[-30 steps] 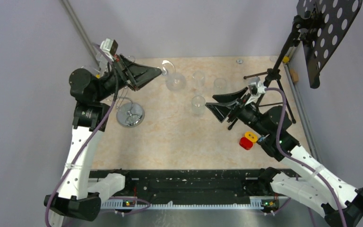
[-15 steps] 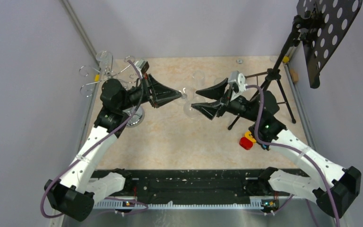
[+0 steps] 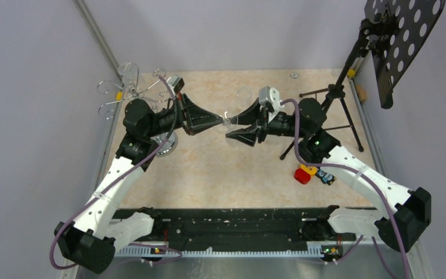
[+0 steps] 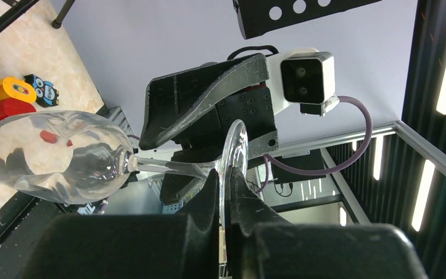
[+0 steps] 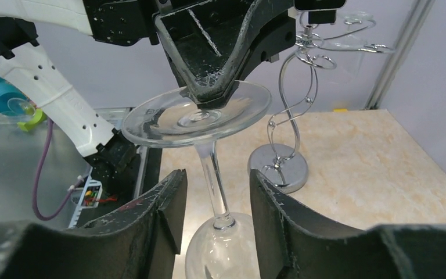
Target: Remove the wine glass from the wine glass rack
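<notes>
Two grippers meet at the wine glass (image 4: 52, 157), held upside down well right of the rack (image 5: 277, 170): left gripper (image 4: 225, 180) clamps its foot, right gripper (image 5: 215, 180) gapes around the stem, so releasing early could drop it

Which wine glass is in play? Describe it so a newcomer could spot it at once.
Look above the middle of the beige table, where the two black hands meet. The wine glass hangs upside down in mid-air there, foot pinched by the left hand, stem between the right hand's open fingers. Another clear glass behind it stands on the table.
</notes>
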Robot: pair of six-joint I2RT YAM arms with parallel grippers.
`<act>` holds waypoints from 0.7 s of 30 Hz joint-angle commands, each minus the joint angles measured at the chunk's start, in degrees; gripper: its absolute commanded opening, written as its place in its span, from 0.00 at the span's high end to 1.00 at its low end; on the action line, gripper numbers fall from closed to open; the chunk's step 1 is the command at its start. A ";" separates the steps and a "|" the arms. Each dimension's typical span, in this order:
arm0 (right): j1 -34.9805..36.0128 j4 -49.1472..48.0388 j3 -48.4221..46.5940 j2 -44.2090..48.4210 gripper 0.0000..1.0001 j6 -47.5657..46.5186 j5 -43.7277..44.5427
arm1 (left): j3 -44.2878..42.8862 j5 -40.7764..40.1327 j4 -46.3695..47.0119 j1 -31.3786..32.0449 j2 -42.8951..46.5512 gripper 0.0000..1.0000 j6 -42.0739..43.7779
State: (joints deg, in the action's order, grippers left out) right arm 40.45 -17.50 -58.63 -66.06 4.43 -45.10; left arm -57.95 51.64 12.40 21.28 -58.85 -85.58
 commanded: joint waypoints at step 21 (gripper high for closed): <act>2.22 -16.87 2.62 4.31 1.00 12.06 28.54 | 0.35 -6.96 -0.93 0.18 4.07 0.34 5.54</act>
State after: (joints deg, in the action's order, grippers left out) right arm 42.28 -23.53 -57.69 -66.65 11.29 -31.53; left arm -58.02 49.28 11.44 21.37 -56.58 -83.07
